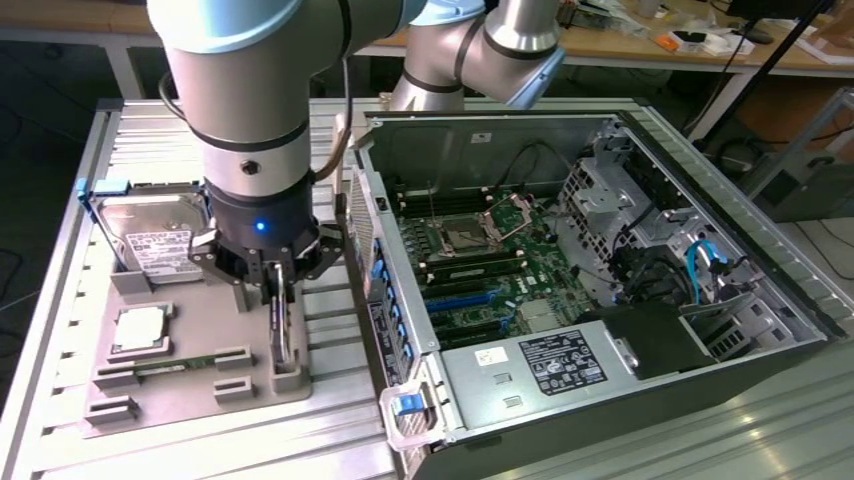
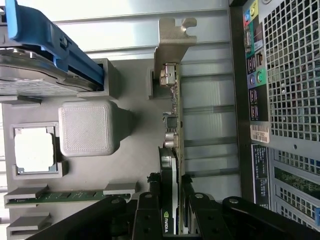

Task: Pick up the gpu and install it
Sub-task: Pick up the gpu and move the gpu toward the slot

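Grey tray (image 1: 187,398): arm (image 1: 240,110) vertical, fingers (image 2: 148,212) clamping gpu (image 2: 172,125).

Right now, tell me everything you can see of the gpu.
The gpu is a slim card seen edge-on: a grey-beige circuit board with small chips, a black cooler bearing a green logo, and a silver metal end bracket. It stands upright on its long edge in a slot of the gray holder tray, beside the open computer case. The claw is closed on it, one finger against each face.
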